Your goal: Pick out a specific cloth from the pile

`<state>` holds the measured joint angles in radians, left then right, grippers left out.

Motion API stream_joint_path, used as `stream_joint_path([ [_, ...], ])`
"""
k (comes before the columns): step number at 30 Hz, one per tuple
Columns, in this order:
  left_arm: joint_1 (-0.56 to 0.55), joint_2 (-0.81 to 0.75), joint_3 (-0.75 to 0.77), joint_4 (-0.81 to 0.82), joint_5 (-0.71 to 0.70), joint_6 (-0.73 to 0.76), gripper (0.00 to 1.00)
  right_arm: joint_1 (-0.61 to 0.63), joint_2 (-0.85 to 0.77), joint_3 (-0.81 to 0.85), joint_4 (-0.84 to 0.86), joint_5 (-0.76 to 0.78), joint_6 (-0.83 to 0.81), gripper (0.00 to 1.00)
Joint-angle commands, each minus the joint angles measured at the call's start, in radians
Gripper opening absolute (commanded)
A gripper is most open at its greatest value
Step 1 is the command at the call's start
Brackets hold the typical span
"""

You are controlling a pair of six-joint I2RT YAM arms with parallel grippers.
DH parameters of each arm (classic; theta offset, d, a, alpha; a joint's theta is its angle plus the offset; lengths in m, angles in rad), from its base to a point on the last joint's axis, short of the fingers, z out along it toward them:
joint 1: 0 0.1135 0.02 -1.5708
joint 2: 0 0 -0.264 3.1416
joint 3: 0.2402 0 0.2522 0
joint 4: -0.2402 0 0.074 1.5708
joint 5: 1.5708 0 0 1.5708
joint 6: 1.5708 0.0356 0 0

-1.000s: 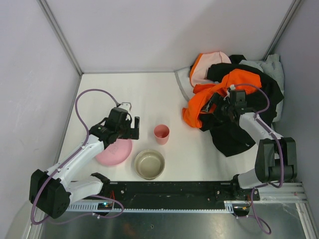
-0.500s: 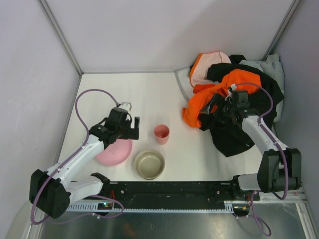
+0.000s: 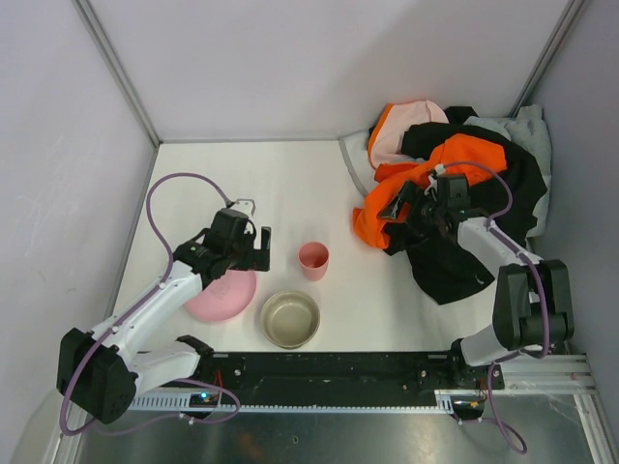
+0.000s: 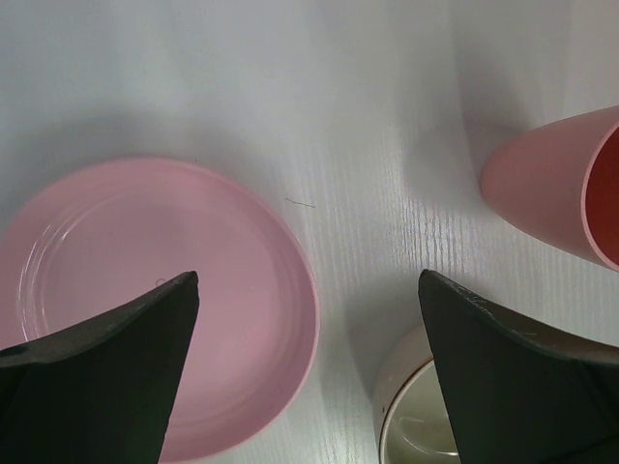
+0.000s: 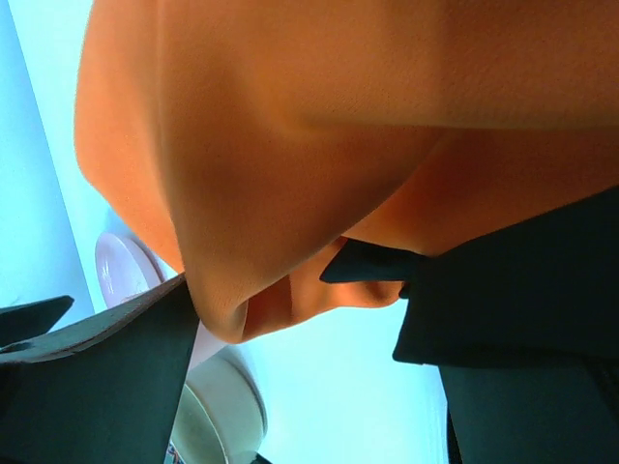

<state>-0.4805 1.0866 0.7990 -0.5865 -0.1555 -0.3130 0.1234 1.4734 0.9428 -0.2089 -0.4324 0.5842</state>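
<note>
The pile (image 3: 503,135) of orange, black, grey and pale pink clothes lies at the table's far right. A black cloth (image 3: 447,266) spreads from its near side; no stripe shows. My right gripper (image 3: 411,213) is open at the seam between the orange garment (image 3: 464,155) and this black cloth. In the right wrist view a fold of the orange garment (image 5: 290,145) hangs between the open fingers of the gripper (image 5: 309,329), with black cloth (image 5: 522,280) at the right finger. My left gripper (image 3: 253,253) is open and empty above the pink plate (image 3: 218,300).
A pink cup (image 3: 313,259) and a beige bowl (image 3: 289,318) stand mid-table, near the plate. In the left wrist view the gripper (image 4: 308,290) hangs over the plate's edge (image 4: 145,261), with bowl (image 4: 416,416) and cup (image 4: 551,184) to the right. Walls enclose the table.
My right gripper has shifted a little left, further in under the orange garment's edge. The left arm has not moved.
</note>
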Motion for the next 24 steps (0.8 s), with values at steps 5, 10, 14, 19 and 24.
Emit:
stream_joint_path([
  [5,-0.009,0.003,0.045,0.009,-0.01,0.015,1.0,0.057,0.117,0.098,0.062,-0.047,0.045,0.92],
  [10,-0.01,0.003,0.044,0.008,-0.011,0.015,1.0,0.066,0.167,0.142,0.073,-0.087,0.04,0.51],
  [14,-0.01,0.004,0.045,0.009,-0.009,0.017,1.0,0.063,0.18,0.174,0.058,-0.094,0.029,0.11],
  [19,-0.01,0.003,0.044,0.009,-0.009,0.016,1.0,0.034,0.179,0.252,-0.005,-0.083,-0.016,0.0],
  [24,-0.01,0.0,0.045,0.009,-0.009,0.016,1.0,-0.035,0.177,0.371,-0.086,-0.085,-0.058,0.0],
])
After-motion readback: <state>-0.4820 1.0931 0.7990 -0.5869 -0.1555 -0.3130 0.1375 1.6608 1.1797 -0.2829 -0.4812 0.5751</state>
